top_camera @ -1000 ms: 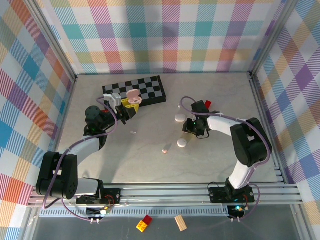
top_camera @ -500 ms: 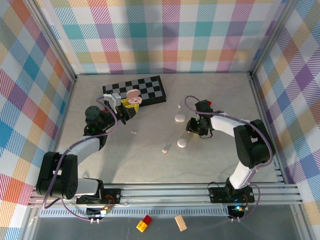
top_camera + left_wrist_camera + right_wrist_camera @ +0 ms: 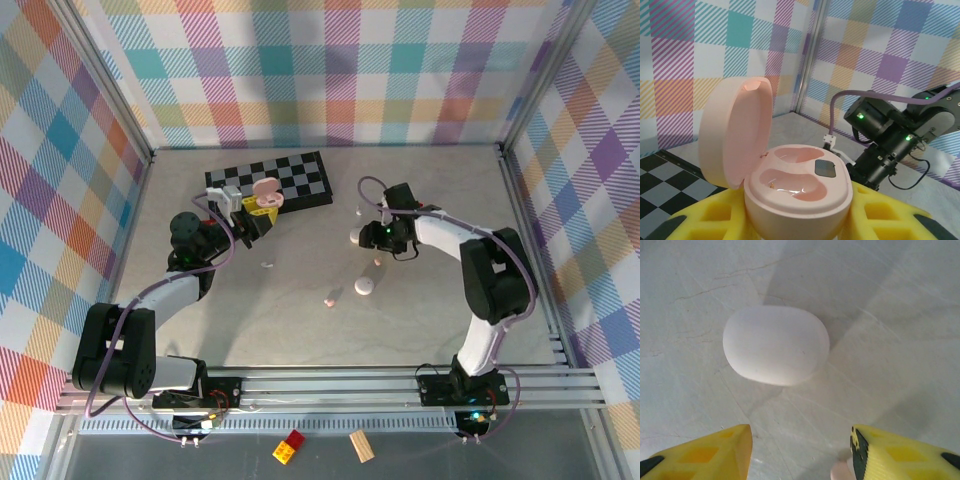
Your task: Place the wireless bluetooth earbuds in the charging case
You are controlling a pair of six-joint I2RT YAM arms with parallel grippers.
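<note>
Left claw (image 3: 258,208) clamps pink charging case (image 3: 797,192), lid up, sockets exposed, likely for loading. Right of that case, right claw (image 3: 800,440) gapes empty over white case (image 3: 776,345).

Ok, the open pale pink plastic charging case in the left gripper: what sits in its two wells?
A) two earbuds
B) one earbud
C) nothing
C: both wells of the pale pink charging case in the left gripper are bare, lid up.
</note>
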